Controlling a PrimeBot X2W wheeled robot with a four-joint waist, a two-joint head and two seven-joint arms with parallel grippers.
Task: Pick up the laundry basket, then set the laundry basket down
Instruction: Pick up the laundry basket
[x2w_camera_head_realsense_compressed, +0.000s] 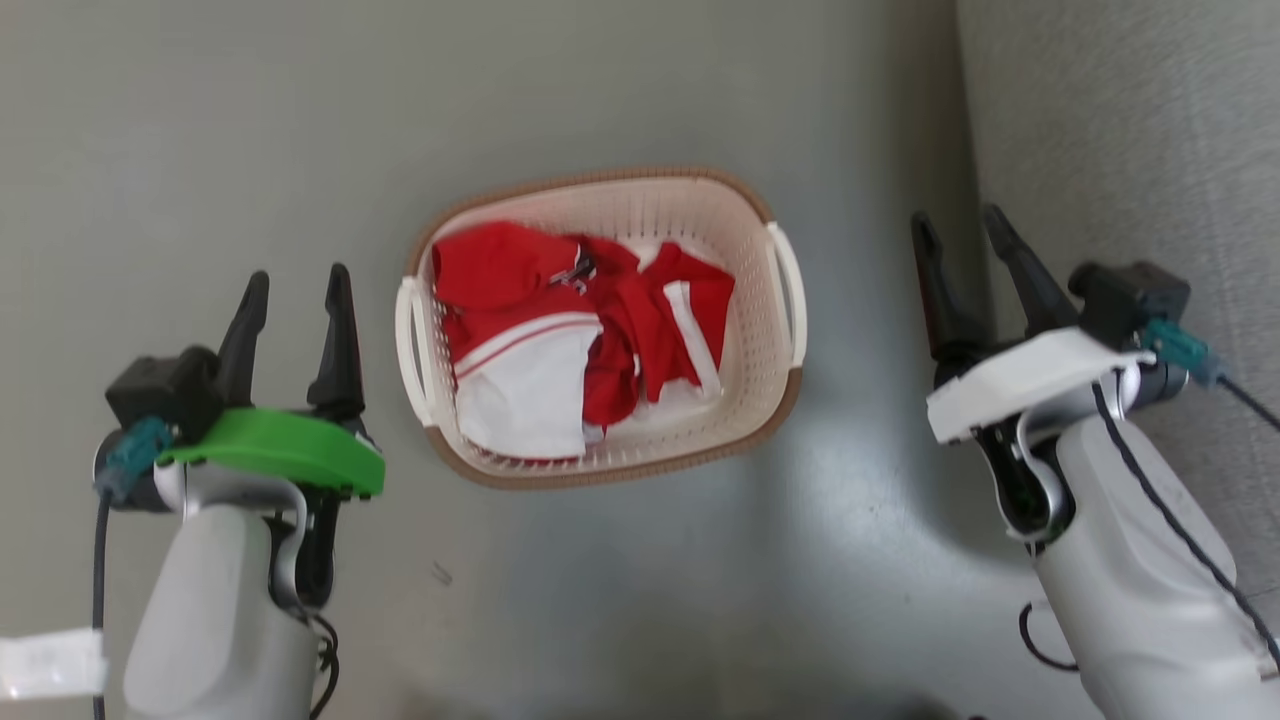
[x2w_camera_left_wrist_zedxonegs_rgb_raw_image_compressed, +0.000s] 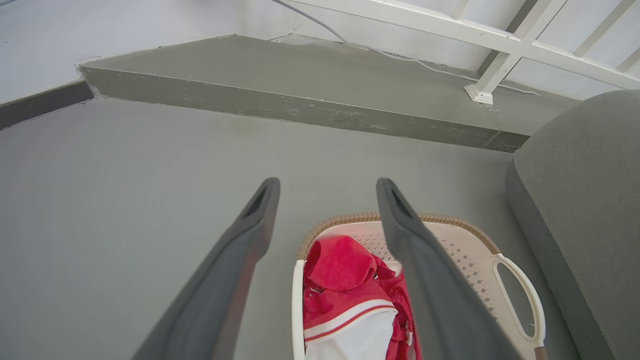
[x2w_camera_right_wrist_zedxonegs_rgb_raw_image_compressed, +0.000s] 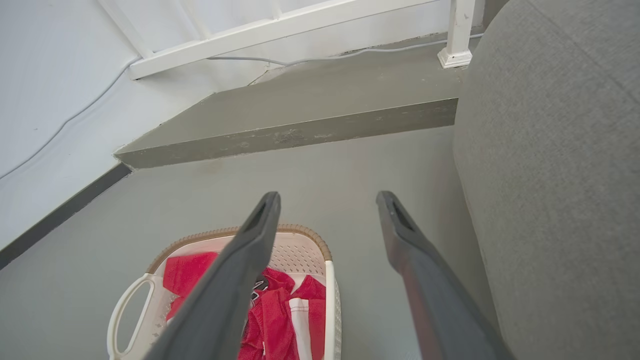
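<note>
Item: laundry basket (x2w_camera_head_realsense_compressed: 640, 205), cream perforated plastic with a brown woven-look rim, standing upright on the grey floor (x2w_camera_head_realsense_compressed: 200, 150), near the side of a grey sofa (x2w_camera_head_realsense_compressed: 1120, 120) but apart from it. Contents: red and white clothing (x2w_camera_head_realsense_compressed: 520, 280), crumpled and lying below the rim. Fittings: two white side handles, the left handle (x2w_camera_head_realsense_compressed: 405, 340) facing the left gripper (x2w_camera_head_realsense_compressed: 298, 290) and the right handle (x2w_camera_head_realsense_compressed: 790, 290) facing the right gripper (x2w_camera_head_realsense_compressed: 957, 235). Condition of the grippers: we find both with their fingers (x2w_camera_head_realsense_compressed: 338, 330) spread apart and holding nothing, one on each side of the basket and clear of it. The left gripper is near its handle, the right somewhat farther from its own. The wrist views show floor between each pair of fingers, with a raised step (x2w_camera_left_wrist_zedxonegs_rgb_raw_image_compressed: 300, 75) beyond. Step in hand, as we judge it: the approach before the pick-up; the basket rests on the floor, not yet gripped. Next move, as we judge it: each gripper goes in toward its own handle, one finger through the opening, and closes on the handle bar. Both arms then rise together and level, so the clothing stays inside.
</note>
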